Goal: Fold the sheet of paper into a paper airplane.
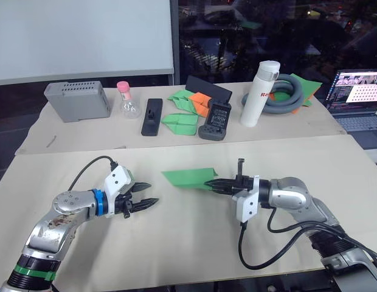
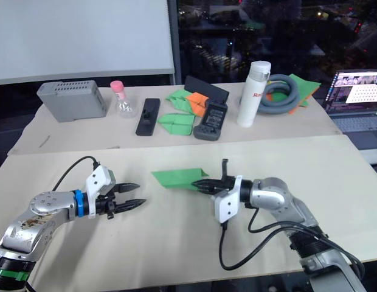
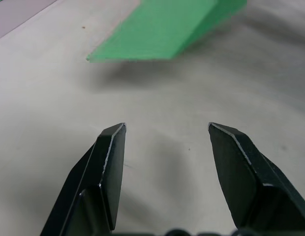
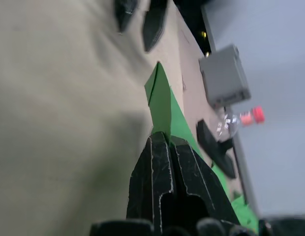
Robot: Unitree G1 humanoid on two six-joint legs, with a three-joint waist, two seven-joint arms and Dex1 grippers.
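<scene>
left eye view: right pincer (image 1: 211, 183) pinches green paper (image 1: 187, 177) edge; left pincer (image 1: 148, 194) gapes, apart.

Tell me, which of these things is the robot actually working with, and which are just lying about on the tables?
In use:
- green paper, already folded, pinched by the right gripper
- left gripper, open, apart from the paper

Lying about:
- grey box
- small flask
- white bottle
- grey hose
- laptop
- other folded papers
</scene>
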